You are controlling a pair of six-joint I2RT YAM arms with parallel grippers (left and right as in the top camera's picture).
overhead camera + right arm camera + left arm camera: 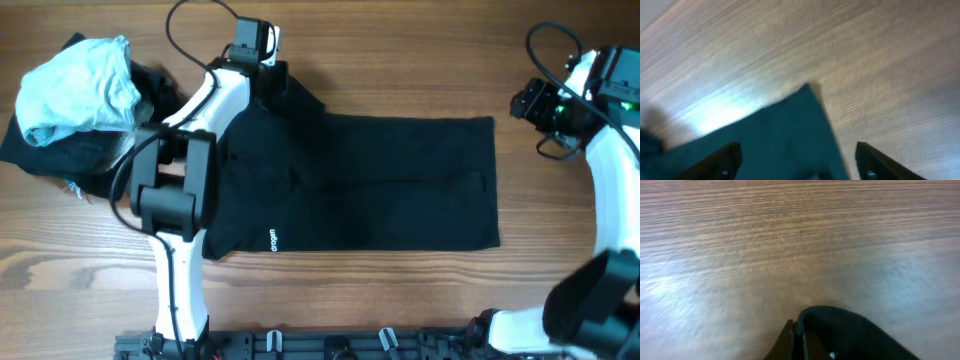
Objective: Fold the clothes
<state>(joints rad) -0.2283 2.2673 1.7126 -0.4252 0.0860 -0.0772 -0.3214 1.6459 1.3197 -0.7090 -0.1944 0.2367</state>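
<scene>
As black garment (380, 180) lies flat | long axis L-R | wide end L

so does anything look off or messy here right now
Nothing spilled or torn. Only the light blue garment looks messy, crumpled on a dark pile at far left; the black garment lies mostly flat.

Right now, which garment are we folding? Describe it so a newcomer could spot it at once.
On the wooden table, look to the middle. The black garment lies spread flat there, with a small white logo near its front-left edge. The pile at far left, by contrast, is crumpled and topped with light blue cloth.
</scene>
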